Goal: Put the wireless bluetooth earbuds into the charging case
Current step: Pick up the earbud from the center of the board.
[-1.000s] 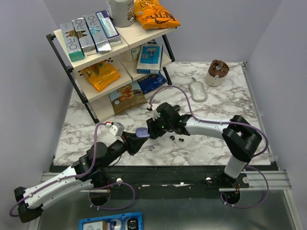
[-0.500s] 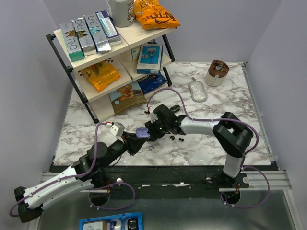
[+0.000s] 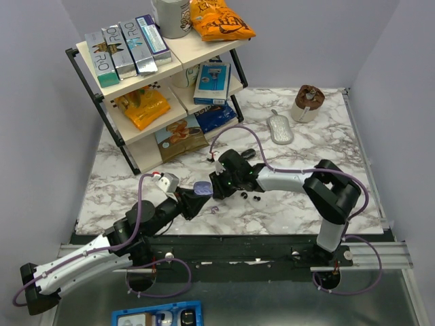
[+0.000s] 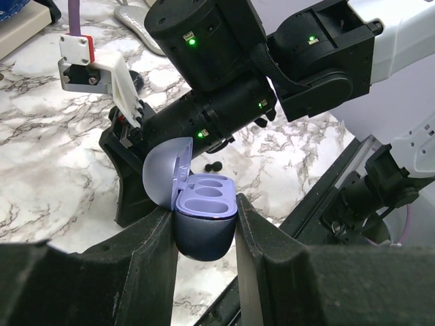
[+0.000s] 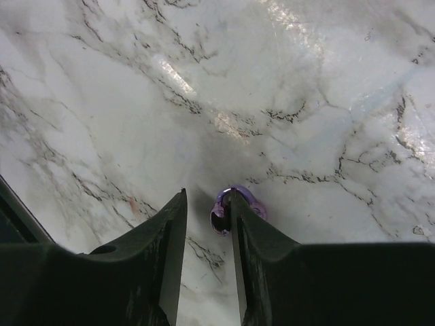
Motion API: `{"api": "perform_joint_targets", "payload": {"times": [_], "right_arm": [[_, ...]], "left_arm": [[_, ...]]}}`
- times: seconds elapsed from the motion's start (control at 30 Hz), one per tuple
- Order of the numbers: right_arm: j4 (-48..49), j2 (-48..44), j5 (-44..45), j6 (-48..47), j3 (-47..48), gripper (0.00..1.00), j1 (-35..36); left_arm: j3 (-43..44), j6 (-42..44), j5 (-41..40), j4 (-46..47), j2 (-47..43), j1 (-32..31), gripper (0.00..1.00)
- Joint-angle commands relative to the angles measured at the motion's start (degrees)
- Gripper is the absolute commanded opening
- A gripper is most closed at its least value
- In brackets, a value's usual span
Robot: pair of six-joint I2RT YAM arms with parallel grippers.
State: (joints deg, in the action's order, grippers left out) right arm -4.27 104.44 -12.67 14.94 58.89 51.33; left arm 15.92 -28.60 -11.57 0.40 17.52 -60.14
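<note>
**Top view.** The left claw (image 3: 196, 195) clamps the charging case (image 3: 201, 189) just below the frame's centre, clear of the marble worktop (image 3: 326, 136). The right claw (image 3: 216, 186) hangs immediately to its right. A small lilac earbud (image 3: 215, 209) lies on the worktop just below both. Neither earbud is in the case.

**Left wrist view.** At lower centre the case is pinched between both pads. It has a dark rounded body and a pale lilac inner tray. Its lid (image 4: 166, 170) is tipped back to the left, and the two sockets (image 4: 207, 197) are empty. The right arm's dark wrist fills the upper frame close behind the lid. A careless approach would likely knock the lid or twist the case in its grip.

**Right wrist view.** The right claw's fingers (image 5: 156, 251) stand partly spread. The earbud is at frame centre, glossy and rounded with a dark opening. It sits against the tip of the right-hand finger, not centred in the gap. Whether it is touched cannot be told. Closing from here would probably push the earbud sideways or squeeze it out, since it is small and smooth. A poorly oriented grip would then foul the shaped socket.
</note>
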Motion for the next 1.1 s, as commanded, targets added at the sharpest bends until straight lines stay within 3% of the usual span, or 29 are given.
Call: {"api": "perform_joint_targets", "payload": {"times": [0.0,0.17,0.4,1.07], "right_arm": [[-2.6,-2.0,3.7,-1.1,-1.7,0.36,0.3],[-2.8,-3.3,5.8,-0.9,-2.9,0.29,0.3],[-3.5,-5.7,10.5,0.1,-4.1,0.01,0.2],[-1.4,-10.8,20.4,10.0,-7.8,0.01,-1.3]], "left_arm": [[-0.7,-0.1,0.1,1.6,0.2,-0.4,0.0],[-0.7,0.0,0.3,1.7,0.6,-0.3,0.0],[-0.5,0.4,0.9,2.4,1.9,-0.4,0.0],[-2.3,-0.5,0.4,4.5,2.1,-0.4,0.0]]}}
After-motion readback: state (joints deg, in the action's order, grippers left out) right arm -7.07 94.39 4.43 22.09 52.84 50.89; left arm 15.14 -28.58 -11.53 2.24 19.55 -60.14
